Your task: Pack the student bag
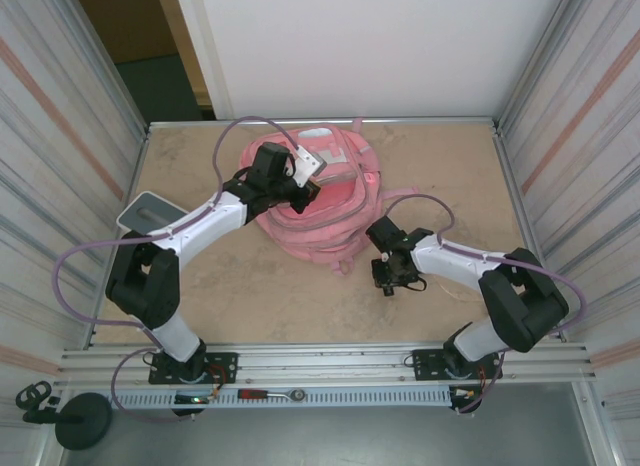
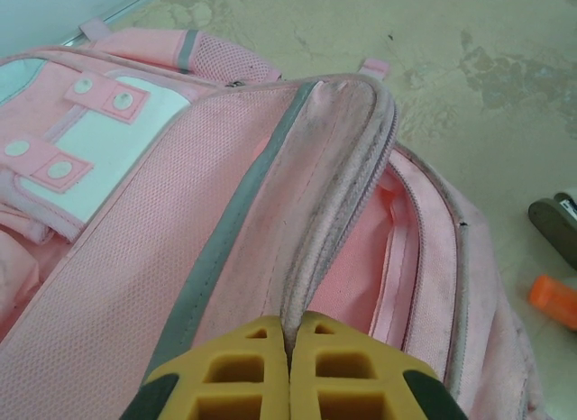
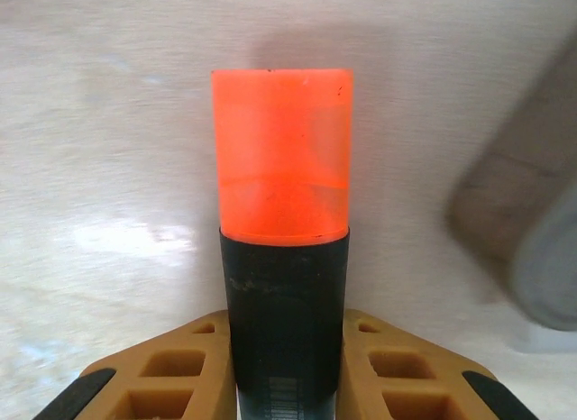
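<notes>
The student bag [image 1: 335,211] lies flat at the table's far middle, pink, its white patch [image 2: 86,159] showing in the left wrist view. My left gripper [image 1: 303,191] [image 2: 290,328] is shut on the raised edge of the bag's zipped flap [image 2: 347,195], holding the opening apart so the pink lining [image 2: 379,258] shows. Right of the bag, my right gripper [image 1: 388,279] [image 3: 284,334] points down at the table. It is shut on a black marker with an orange cap [image 3: 282,159], both pads against the black barrel.
A flat grey slab [image 1: 150,211] lies at the table's left edge. A blurred brown-grey object [image 3: 518,226] rests close to the right of the marker; a dark olive object [image 2: 554,223] shows beside the bag. Corrugated walls close in both sides.
</notes>
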Controlling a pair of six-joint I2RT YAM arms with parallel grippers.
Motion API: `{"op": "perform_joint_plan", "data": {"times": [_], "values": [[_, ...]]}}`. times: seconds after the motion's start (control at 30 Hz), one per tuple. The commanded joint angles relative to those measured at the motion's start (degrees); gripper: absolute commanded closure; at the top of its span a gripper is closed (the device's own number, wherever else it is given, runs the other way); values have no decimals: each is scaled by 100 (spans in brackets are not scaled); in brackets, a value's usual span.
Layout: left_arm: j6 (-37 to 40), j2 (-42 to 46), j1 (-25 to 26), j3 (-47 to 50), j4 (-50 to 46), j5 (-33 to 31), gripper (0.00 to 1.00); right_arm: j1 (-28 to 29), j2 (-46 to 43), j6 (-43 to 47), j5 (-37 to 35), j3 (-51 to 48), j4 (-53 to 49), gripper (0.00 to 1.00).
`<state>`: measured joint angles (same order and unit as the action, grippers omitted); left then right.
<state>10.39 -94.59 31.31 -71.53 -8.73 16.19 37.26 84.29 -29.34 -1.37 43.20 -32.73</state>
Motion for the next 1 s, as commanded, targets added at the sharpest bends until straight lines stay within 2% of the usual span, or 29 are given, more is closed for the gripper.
{"op": "perform_joint_plan", "data": {"times": [0.0,0.13,0.23,0.37,0.5,0.67,0.77,0.87,0.97], "values": [[-389,376,-82,-334,281,321,100,54,-375,126,421,302,8,90],[-677,311,-184,-599,252,604,100,-32,-909,161,1162,586,144,90],[-885,292,-230,-814,284,763,100,-104,-939,-93,1916,892,714,89],[-1045,190,-239,-1195,179,865,100,-216,-384,-709,2679,1557,1528,88],[-1185,22,-248,-1607,-86,906,100,-413,274,-1602,3149,2055,2450,88],[-1293,-106,-248,-1820,-155,948,100,-656,1166,-2921,2989,2459,3524,83],[-1329,-139,-248,-1846,-140,944,100,-762,1647,-3434,2577,2582,3975,71],[-1360,-149,-248,-1829,-120,954,100,-816,1903,-3500,2542,2746,4189,59],[-1347,-142,-265,-1766,-90,952,100,-782,1740,-3104,2639,2759,3977,53]]}}
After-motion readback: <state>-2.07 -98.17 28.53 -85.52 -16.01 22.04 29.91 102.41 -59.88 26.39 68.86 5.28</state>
